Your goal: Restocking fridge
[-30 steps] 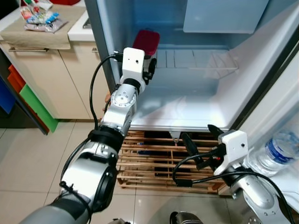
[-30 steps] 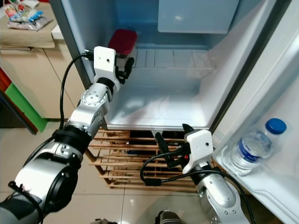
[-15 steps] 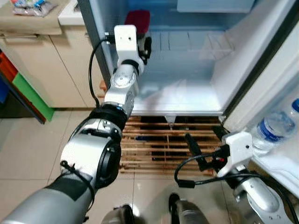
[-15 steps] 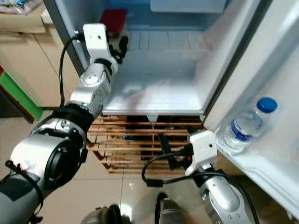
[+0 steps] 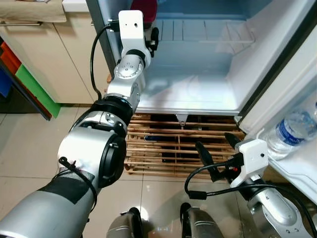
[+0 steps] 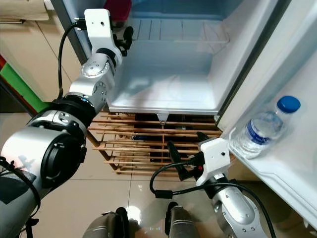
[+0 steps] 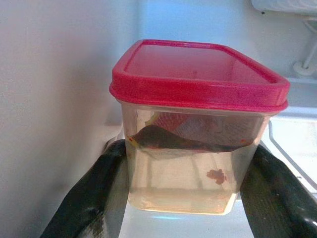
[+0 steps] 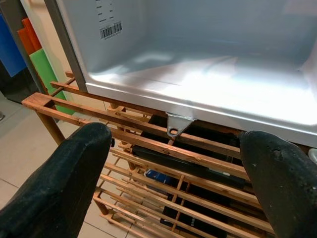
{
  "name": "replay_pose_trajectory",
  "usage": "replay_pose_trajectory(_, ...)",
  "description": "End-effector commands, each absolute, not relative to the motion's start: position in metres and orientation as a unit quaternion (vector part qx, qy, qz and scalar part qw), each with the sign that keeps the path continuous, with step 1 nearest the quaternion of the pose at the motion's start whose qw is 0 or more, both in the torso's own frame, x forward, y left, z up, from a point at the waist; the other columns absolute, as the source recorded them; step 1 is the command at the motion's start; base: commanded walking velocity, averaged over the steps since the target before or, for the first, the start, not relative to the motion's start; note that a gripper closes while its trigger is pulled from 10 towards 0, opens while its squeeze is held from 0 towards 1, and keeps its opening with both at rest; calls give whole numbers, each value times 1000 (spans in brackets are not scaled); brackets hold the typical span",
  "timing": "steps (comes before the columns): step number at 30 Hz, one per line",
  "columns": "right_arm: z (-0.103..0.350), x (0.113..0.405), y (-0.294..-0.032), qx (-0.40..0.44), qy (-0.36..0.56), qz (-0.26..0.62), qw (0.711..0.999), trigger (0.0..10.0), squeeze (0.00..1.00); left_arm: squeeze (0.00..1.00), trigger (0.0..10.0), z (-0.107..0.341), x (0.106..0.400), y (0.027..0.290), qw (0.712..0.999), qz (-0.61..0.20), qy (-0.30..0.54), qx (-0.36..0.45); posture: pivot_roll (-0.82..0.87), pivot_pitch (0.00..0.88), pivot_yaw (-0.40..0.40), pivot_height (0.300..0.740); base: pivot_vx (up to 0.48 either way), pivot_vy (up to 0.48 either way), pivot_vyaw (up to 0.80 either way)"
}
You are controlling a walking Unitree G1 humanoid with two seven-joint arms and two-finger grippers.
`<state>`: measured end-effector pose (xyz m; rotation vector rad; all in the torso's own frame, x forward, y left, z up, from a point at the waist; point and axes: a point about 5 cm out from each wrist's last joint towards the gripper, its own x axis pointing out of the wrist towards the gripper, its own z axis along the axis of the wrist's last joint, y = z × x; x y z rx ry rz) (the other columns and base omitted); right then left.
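A clear tub with a red lid (image 7: 198,124) stands at the left end of the fridge's upper shelf (image 5: 208,32), close to the side wall. My left gripper (image 7: 188,151) reaches into the open fridge and is shut on the tub, one black finger (image 7: 106,193) pressed to each side. In the head views the tub (image 5: 150,7) sits at the top edge, just beyond the left wrist. My right gripper (image 5: 215,148) hangs low and open before the fridge, over a wooden rack (image 8: 148,134), holding nothing.
The fridge's lower compartment floor (image 5: 193,94) is bare. A water bottle (image 6: 260,131) stands in the open door's shelf on the right. Beige cabinets (image 5: 59,59) with green and orange boards beside them flank the fridge on the left. The floor is tiled.
The camera has dipped, so the fridge sits higher in the picture. My left gripper stays on the tub at the shelf's left end. The right gripper stays low and open.
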<state>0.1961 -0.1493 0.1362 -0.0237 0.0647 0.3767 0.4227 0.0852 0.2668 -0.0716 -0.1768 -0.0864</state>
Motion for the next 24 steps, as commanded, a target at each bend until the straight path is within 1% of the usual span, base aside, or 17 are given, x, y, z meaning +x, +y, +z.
replay_pose_trajectory(1, 137, 195, -148, -11, 35, 188, 981, 10000, 0, 0, 10000, 279, 426, 96, 995, -28, -88, -33, -301, 168, 50, 740, 0, 0, 0)
replay_pose_trajectory(7, 135, 190, -145, -6, 41, 189, 981, 10000, 0, 0, 10000, 290, 427, 91, 995, -39, -90, -33, -313, 177, 56, 740, 0, 0, 0)
replay_pose_trajectory(8, 135, 189, -145, -5, 42, 188, 981, 10000, 0, 63, 10000, 292, 427, 90, 994, -41, -91, -36, -313, 178, 56, 740, 0, 0, 0)
replay_pose_trajectory(9, 134, 188, -145, -4, 43, 188, 981, 10000, 0, 1000, 10000, 294, 427, 89, 994, -43, -92, -40, -316, 178, 57, 740, 0, 0, 0)
replay_pose_trajectory(17, 134, 186, -144, -3, 45, 185, 982, 10000, 0, 1000, 10000, 310, 426, 83, 992, -53, -109, -42, -320, 182, 59, 740, 0, 0, 0)
replay_pose_trajectory(19, 134, 186, -143, -4, 46, 185, 982, 10000, 0, 1000, 10000, 314, 426, 83, 992, -52, -110, -31, -321, 181, 59, 740, 0, 0, 0)
replay_pose_trajectory(24, 134, 186, -142, -4, 46, 187, 981, 10000, 0, 1000, 10000, 310, 427, 83, 994, -48, -101, -17, -320, 177, 60, 740, 0, 0, 0)
